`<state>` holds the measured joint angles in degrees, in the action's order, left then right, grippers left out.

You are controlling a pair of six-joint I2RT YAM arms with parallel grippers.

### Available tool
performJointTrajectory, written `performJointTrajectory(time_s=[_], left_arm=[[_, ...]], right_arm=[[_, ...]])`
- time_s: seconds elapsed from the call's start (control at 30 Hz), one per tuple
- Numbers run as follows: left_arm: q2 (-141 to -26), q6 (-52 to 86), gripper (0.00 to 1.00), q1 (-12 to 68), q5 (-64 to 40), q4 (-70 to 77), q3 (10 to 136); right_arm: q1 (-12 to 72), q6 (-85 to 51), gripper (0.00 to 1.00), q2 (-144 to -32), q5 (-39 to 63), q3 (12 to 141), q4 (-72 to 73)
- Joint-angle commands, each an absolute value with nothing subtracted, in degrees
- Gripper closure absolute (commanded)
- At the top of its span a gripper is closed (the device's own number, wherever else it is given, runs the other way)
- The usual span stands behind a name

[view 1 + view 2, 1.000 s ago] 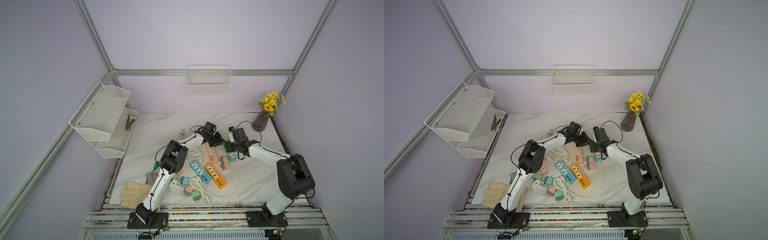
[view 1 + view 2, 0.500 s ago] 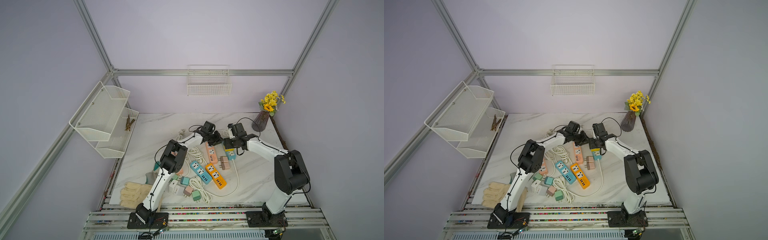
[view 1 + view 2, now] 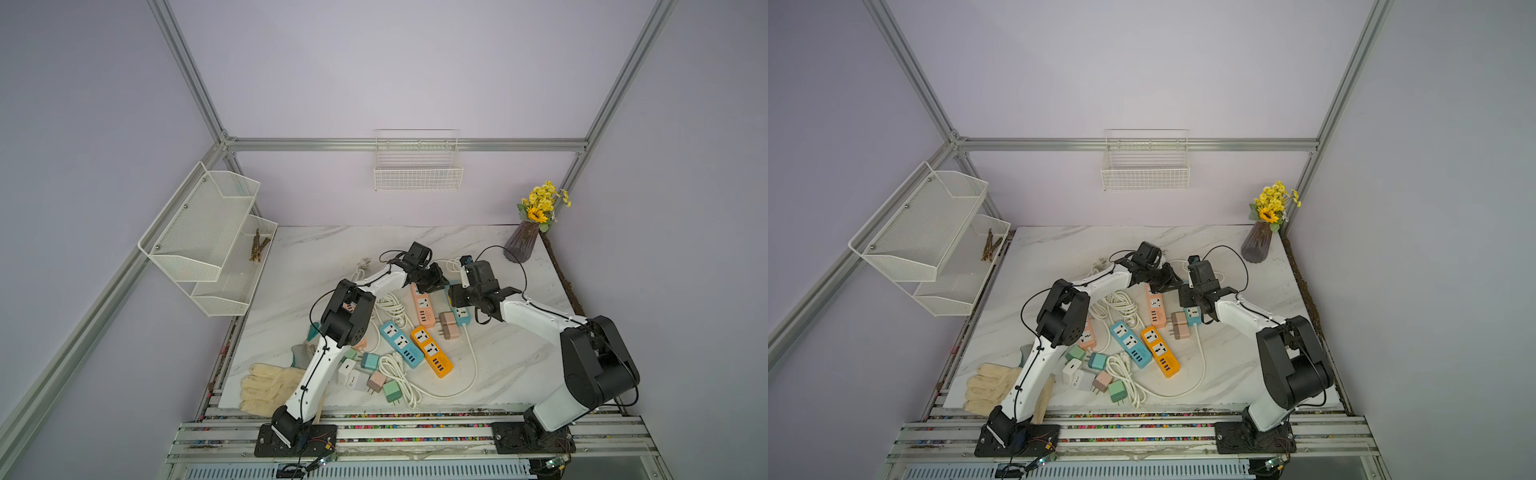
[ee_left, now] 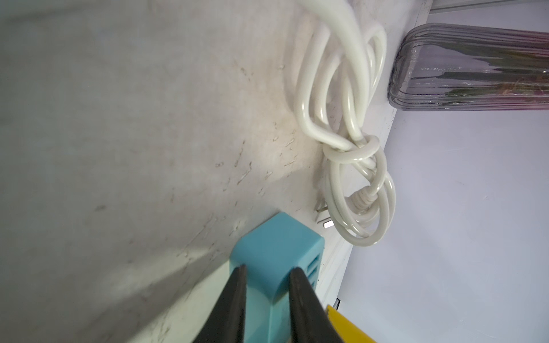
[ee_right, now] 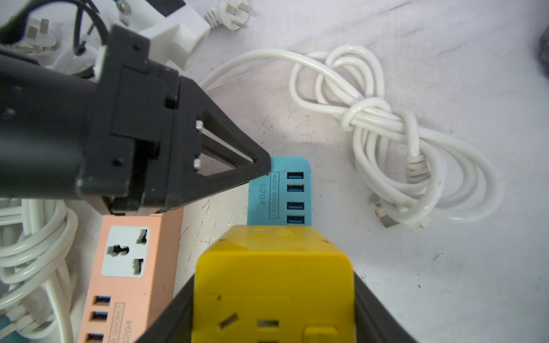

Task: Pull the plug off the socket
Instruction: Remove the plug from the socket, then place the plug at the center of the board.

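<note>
The socket is a light-blue power strip (image 5: 279, 193) lying flat on the marble table, seen in both top views (image 3: 462, 316) (image 3: 1192, 315). A yellow cube plug (image 5: 267, 252) sits on top of it. My right gripper (image 5: 274, 279) is shut on the plug, one black finger on each side. In the left wrist view my left gripper (image 4: 267, 268) is shut across the strip's USB end (image 4: 267, 237). In both top views the two grippers (image 3: 436, 278) (image 3: 455, 297) meet over the strip and hide the plug.
A pink strip (image 5: 130, 267) lies right beside the blue one. Knotted white cords (image 5: 386, 133) lie just beyond it. Nearer the front are an orange strip (image 3: 432, 351), another blue strip (image 3: 401, 343), a pink adapter (image 3: 449, 330), small chargers (image 3: 374, 374) and gloves (image 3: 270, 386). A vase (image 3: 521, 245) stands back right.
The right wrist has shifted a little toward the front over the blue strip. The left arm has stayed almost still. Both grips look the same.
</note>
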<state>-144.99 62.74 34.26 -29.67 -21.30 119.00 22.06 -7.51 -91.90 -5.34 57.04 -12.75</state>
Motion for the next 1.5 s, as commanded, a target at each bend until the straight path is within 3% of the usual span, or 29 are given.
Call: performJointTrajectory(time_s=[0.0, 0.17, 0.3, 0.53, 0.83, 1.03, 1.13, 1.3, 1.47], left_arm=[[-150.25, 61.28, 0.73, 34.19, -22.94, -26.93, 118.01], [-149.44, 60.48, 0.73, 34.19, -22.69, -26.96, 117.81], [-149.37, 60.04, 0.73, 34.10, -22.84, -26.76, 118.59], [-147.11, 56.41, 0.72, 33.69, -23.58, -26.69, 120.57], [-133.41, 47.69, 0.69, 31.69, -21.10, -22.75, 113.47], [-114.56, 37.85, 0.63, 31.20, -20.62, -4.35, 89.77], [-102.83, 33.26, 0.50, 31.20, -18.45, 7.35, 74.19], [-85.16, 26.09, 0.34, 31.12, -12.61, 17.69, 54.06], [-68.79, 23.69, 0.21, 30.62, -5.89, 23.85, 38.56]], right_arm=[[25.33, -4.15, 0.86, -91.31, -5.36, 66.16, -16.16], [25.22, -2.60, 0.85, -92.00, -13.37, 71.55, -21.52], [25.09, -2.67, 0.85, -89.91, -12.90, 67.99, -20.16], [21.70, -6.36, 0.85, -85.21, -4.23, 58.85, -14.23], [15.32, -13.63, 0.85, -73.64, 12.51, 47.97, -1.76], [9.23, -28.12, 0.85, -62.79, 31.84, 34.14, 20.40], [6.85, -38.75, 0.85, -60.65, 38.71, 27.15, 34.29], [5.47, -51.18, 0.84, -63.92, 48.27, 22.74, 47.83], [5.51, -55.85, 0.84, -70.49, 51.68, 22.34, 53.99]])
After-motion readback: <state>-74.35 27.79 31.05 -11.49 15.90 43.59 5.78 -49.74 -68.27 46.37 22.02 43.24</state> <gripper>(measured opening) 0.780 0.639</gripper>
